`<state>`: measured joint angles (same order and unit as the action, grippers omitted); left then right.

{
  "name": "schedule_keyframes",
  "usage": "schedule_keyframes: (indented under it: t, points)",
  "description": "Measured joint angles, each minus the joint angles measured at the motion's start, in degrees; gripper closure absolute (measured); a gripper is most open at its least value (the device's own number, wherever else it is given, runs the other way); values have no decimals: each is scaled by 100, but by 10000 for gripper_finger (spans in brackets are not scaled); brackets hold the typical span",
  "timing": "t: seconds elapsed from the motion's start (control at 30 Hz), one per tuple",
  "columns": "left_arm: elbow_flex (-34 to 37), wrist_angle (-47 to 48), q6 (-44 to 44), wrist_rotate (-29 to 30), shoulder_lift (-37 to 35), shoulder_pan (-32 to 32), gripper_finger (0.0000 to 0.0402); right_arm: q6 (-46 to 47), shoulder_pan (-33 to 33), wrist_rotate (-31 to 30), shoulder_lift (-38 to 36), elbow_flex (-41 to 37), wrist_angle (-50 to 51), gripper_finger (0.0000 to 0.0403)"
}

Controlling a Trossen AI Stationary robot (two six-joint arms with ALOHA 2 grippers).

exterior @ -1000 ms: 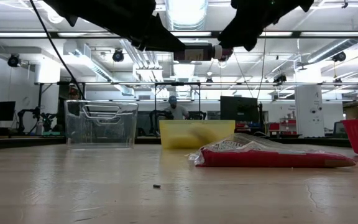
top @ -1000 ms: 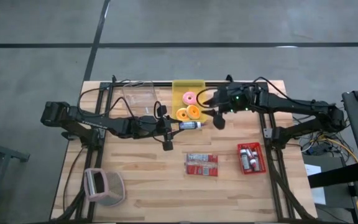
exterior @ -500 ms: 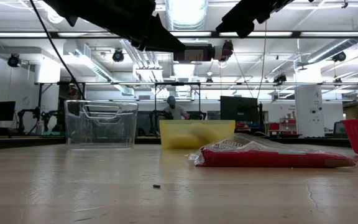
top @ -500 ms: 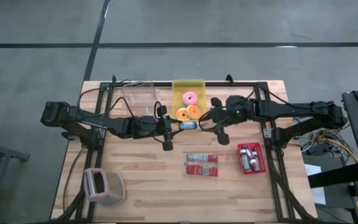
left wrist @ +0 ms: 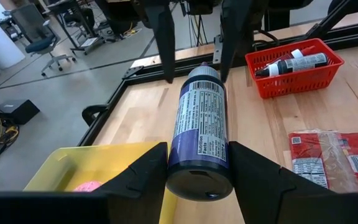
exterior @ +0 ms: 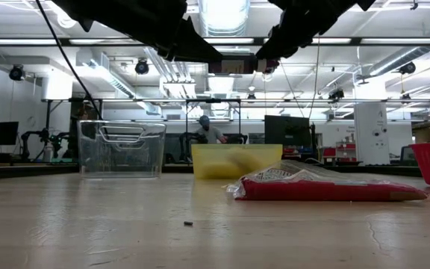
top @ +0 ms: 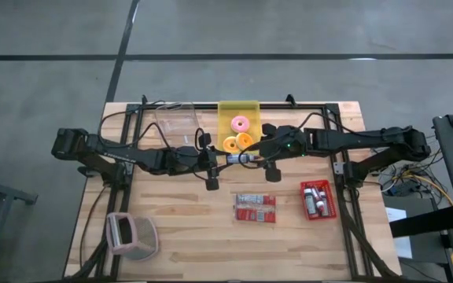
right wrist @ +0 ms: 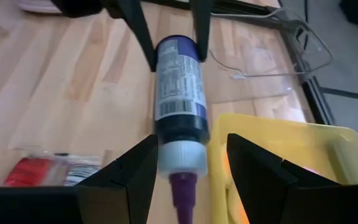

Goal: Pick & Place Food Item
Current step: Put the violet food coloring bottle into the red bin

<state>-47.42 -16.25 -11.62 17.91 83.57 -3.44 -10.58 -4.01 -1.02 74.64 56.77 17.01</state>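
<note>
A dark blue bottle (top: 239, 158) with a white label, a white cap and a purple nozzle lies level in the air above the table's middle. My left gripper (top: 219, 159) is shut on its bottom end. My right gripper (top: 268, 152) is open. Its two fingers stand on either side of the bottle's cap end (right wrist: 180, 155) with a gap showing, and touch nothing that I can see. In the low view the bottle (exterior: 237, 66) hangs high above the tabletop. My left gripper pinches the bottle's bottom end (left wrist: 199, 163) between its two fingers (left wrist: 143, 175), one on each side of the round body. The fingers come level from the table's left and lie along the bottle. The bottle sticks out level toward the right arm, lifted clear of the table.
A yellow bin (top: 238, 110) with pink and orange rings stands just beyond the bottle. A clear tub (top: 175, 122) is left of it. A red packet (top: 255, 208) and a red basket (top: 318, 199) of small bottles lie nearer. A pink-grey container (top: 130, 235) sits near left.
My right gripper has moved from above the yellow bin toward the table's left and near edge, turning level, and now stands open around the bottle's cap end. My left gripper and the bottle have stayed where they were.
</note>
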Motion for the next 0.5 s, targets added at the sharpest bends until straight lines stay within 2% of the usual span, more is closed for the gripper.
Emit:
schedule_keyframes:
  t: [0.5]
  points:
    - [0,0,0,6,0,0,241,-12,2,-46,49,0,2,221]
